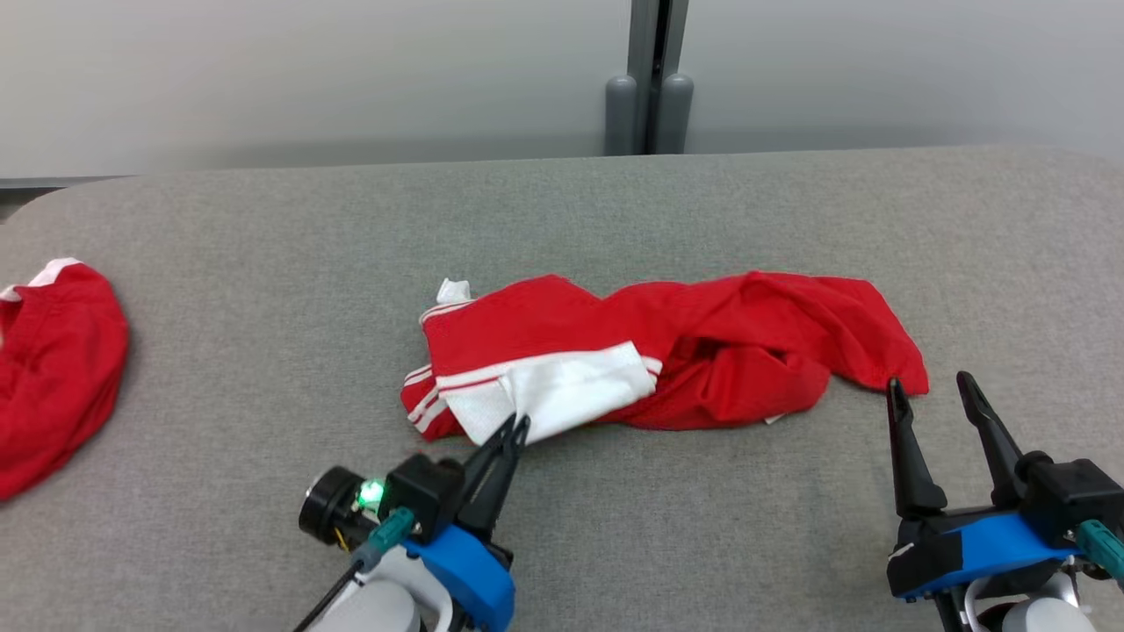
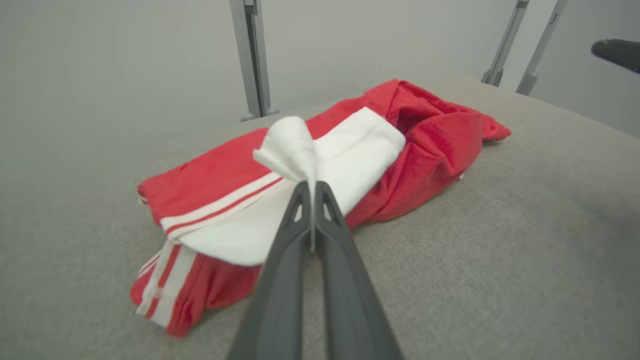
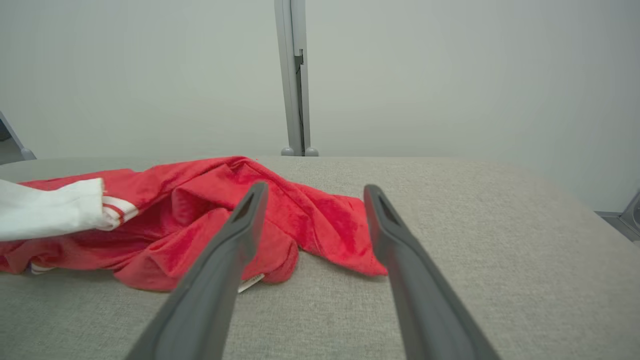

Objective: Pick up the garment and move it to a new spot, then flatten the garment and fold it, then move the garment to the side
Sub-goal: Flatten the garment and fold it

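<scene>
A crumpled red garment (image 1: pixel 702 351) with white panels and red-white stripes lies in the middle of the grey table (image 1: pixel 562 211). My left gripper (image 1: pixel 516 427) is shut on the white fabric at the garment's near left edge; the left wrist view shows a pinch of white cloth (image 2: pixel 292 150) sticking up from between the closed fingers (image 2: pixel 312 187). My right gripper (image 1: pixel 929 382) stands open just in front of the garment's right corner (image 3: pixel 350 235), its fingers (image 3: pixel 252 200) not touching the cloth.
A second red garment (image 1: pixel 53 369) with a white trim lies at the table's left edge. Grey wall panels and a vertical post (image 1: pixel 650 79) stand behind the table. Bare grey tabletop (image 1: pixel 702 527) stretches between my two grippers.
</scene>
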Tool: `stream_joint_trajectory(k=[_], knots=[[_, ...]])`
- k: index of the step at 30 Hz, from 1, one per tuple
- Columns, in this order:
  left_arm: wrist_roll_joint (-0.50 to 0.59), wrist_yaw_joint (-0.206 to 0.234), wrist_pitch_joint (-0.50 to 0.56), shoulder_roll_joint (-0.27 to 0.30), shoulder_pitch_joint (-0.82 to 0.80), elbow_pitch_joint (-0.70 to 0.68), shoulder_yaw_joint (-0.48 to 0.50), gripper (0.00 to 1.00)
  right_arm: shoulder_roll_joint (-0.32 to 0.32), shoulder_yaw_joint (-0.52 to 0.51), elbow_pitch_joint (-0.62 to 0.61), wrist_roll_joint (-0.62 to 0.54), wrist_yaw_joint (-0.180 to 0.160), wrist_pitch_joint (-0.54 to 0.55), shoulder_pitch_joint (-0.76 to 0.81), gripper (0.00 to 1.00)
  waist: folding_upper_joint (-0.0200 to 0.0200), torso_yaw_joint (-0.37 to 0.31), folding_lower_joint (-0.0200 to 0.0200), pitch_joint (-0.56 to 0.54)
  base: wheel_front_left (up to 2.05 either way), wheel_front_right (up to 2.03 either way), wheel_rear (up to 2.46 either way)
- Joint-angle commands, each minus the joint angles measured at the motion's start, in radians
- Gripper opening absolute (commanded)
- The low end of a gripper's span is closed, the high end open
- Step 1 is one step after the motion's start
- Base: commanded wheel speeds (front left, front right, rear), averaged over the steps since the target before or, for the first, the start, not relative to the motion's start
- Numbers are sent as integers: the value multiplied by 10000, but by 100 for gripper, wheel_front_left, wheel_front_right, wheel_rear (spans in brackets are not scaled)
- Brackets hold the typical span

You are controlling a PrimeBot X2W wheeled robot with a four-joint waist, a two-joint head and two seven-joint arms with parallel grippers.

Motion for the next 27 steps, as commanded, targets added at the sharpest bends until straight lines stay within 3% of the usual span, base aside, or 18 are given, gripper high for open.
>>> stream_joint_trajectory(k=[1,7,16,20,21,22,27], knots=[[-86,113,18,121,252,-255,-39,0,-8,-5,-2,-85,1,37,128,100,0,74,1,-23,0,0,0],[-177,578,259,626,1508,-1214,-228,0,-9,-22,-9,-108,1,121,246,100,0,471,1,-252,0,0,0],[-466,1423,249,1603,2622,-1881,265,0,-11,-8,6,-32,1,195,489,100,0,729,1,-581,0,0,0],[-637,1568,234,1775,2957,-2056,362,0,-11,14,62,-1,1,198,620,100,0,786,1,-680,0,0,0],[-673,1596,228,1797,3010,-2098,375,33,-11,31,74,16,1,200,611,100,0,790,1,-698,0,0,0],[-719,1597,206,1799,3065,-2146,418,99,-11,45,71,32,1,205,603,100,0,791,1,-710,0,0,0],[-814,1745,11,1751,3010,-2540,941,100,-9,35,79,74,1,205,573,100,0,794,1,-701,0,0,0]])
